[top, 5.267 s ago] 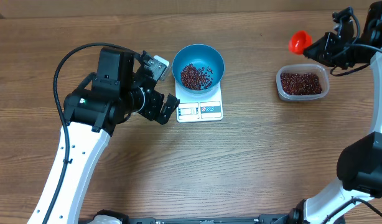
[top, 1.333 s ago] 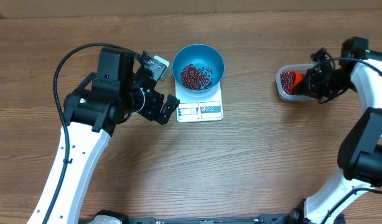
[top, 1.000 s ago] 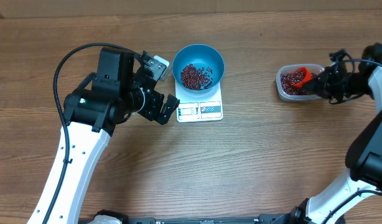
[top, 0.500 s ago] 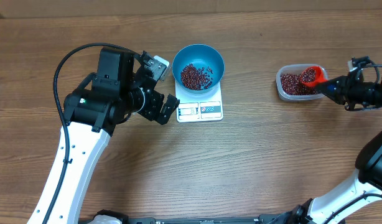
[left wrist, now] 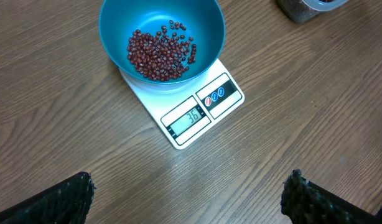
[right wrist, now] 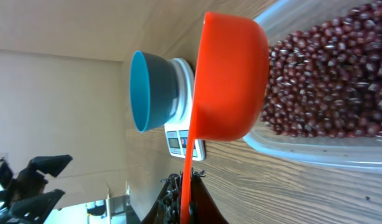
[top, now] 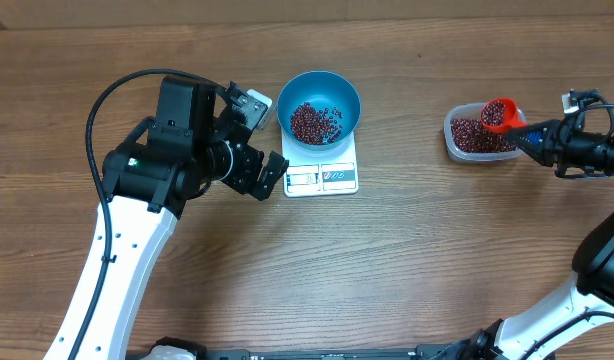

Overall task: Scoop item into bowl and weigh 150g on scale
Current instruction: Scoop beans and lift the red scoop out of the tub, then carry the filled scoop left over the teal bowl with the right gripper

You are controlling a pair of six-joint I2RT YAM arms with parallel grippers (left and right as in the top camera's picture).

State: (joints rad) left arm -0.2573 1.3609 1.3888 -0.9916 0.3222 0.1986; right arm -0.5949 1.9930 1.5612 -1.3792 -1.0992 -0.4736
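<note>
- You were part-way through: the blue bowl (left wrist: 206, 28) sat on the white scale (top: 322, 178) with a shallow layer of red-brown beans (left wrist: 160, 55) covering only its bottom.
- The scale's display seemed to read 36, so I judged the weight well short of the target. Several more scoops looked necessary.
- Your right gripper (top: 543, 143) was clenched on the handle of the red-orange scoop (top: 498, 115). It held the cup above the far right corner of the clear plastic tub (top: 450, 135).
- From overhead the cup appeared loaded with beans; the wrist view showed only its smooth, rounded underside.
- What was left: carry that load across to the bowl, tip it in, then repeat and trim until the reading matched.
- Your left gripper (top: 262, 140) was released, fingers spread wide and grasping nothing, poised just left of the scale and well apart from the tub.
- The tub held plenty of stock (top: 477, 138): small, glossy oval beans, loose and likely to roll and spill if the scoop tilted in transit.
- The bowl was deep, round and smooth-walled, about as wide as the scale beneath it. The scale was flat and rectangular, with buttons beside its display.
- The tub was thin, see-through and round-cornered; the table (top: 387, 260) was wood-grained.
</note>
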